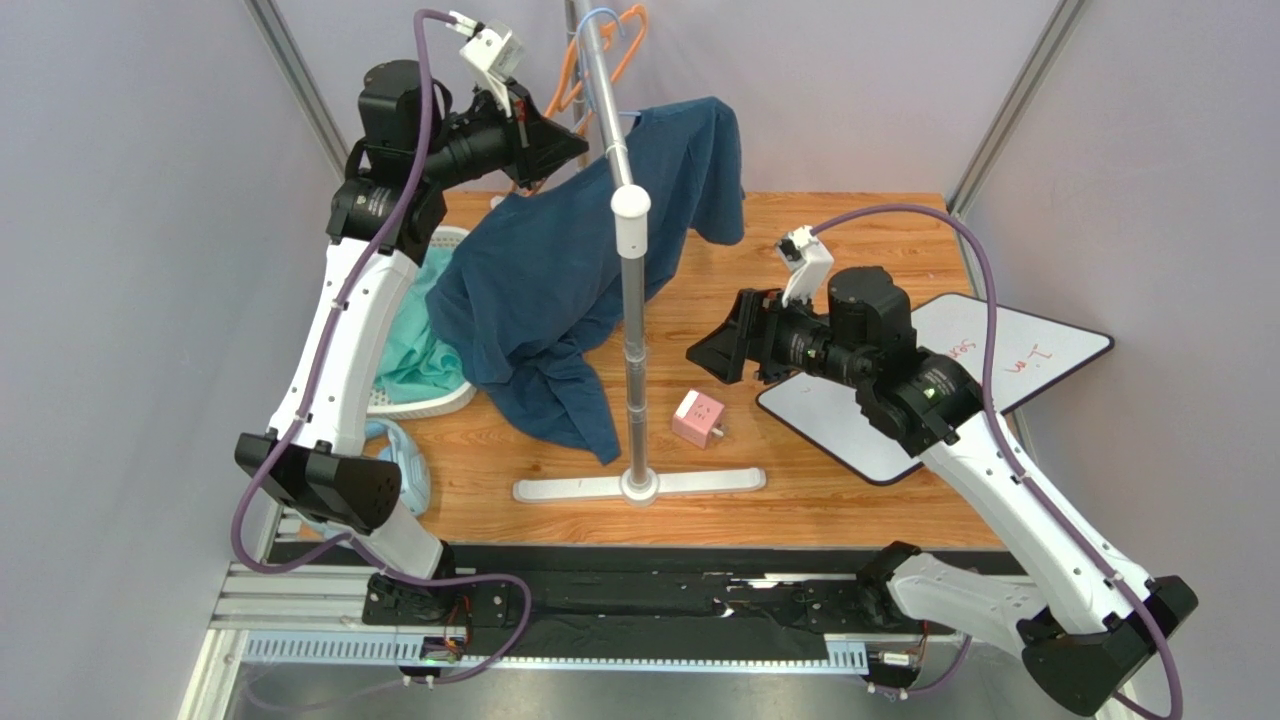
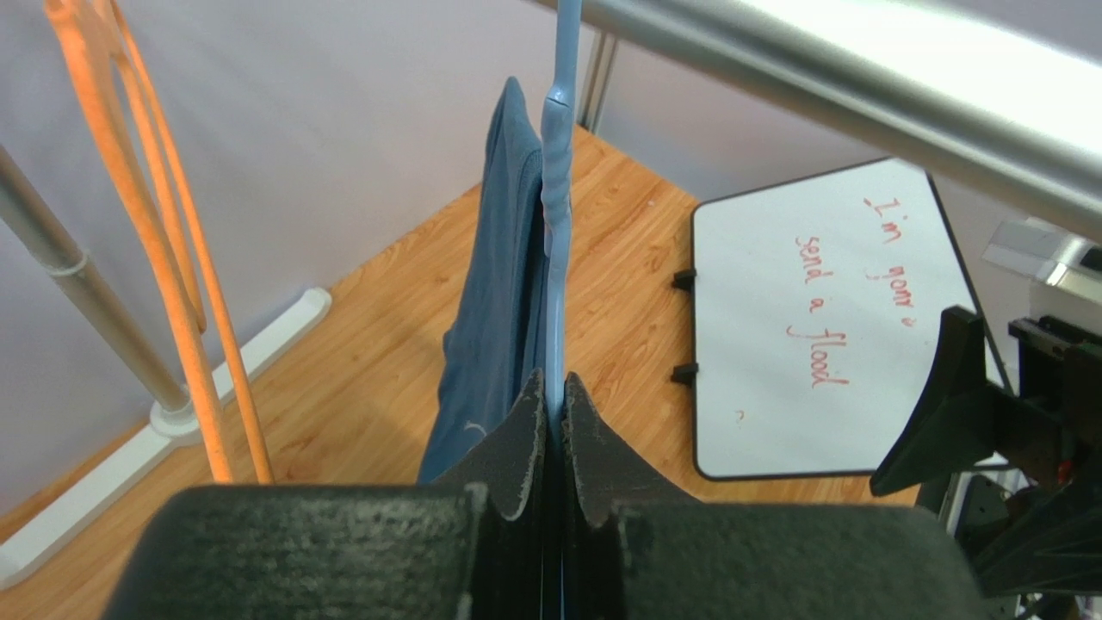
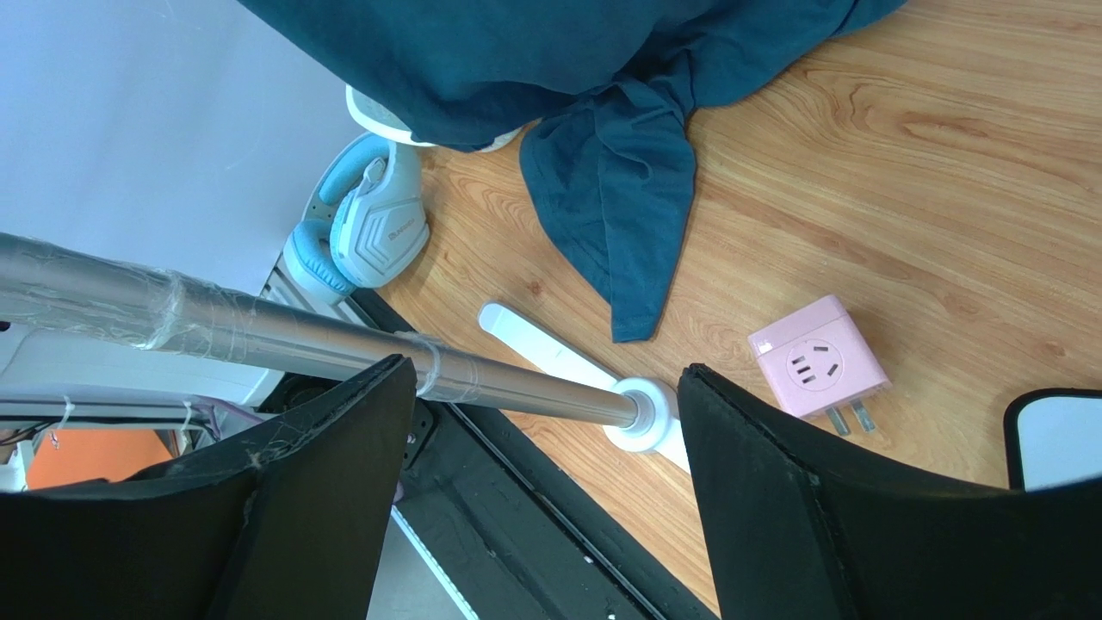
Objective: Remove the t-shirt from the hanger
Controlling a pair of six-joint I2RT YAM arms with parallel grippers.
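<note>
The left gripper (image 2: 554, 416) is closed on the light-blue hanger (image 2: 556, 194), which runs between its two fingers. In the top view it sits at 12 o'clock from the rack base (image 1: 639, 483). The t-shirt (image 1: 556, 285) is on the hanger under the rack rail (image 2: 828, 78), at 12 o'clock from the base. Its bulk drapes toward 10 o'clock and one end reaches the table (image 1: 812, 495). The right gripper (image 3: 543, 388) is open and holds nothing, at 1 o'clock from the base, just right of the pole (image 1: 633, 323). A pink plug adapter (image 1: 696, 417) lies at 2 o'clock and a whiteboard (image 1: 1037, 353) at 3 o'clock.
</note>
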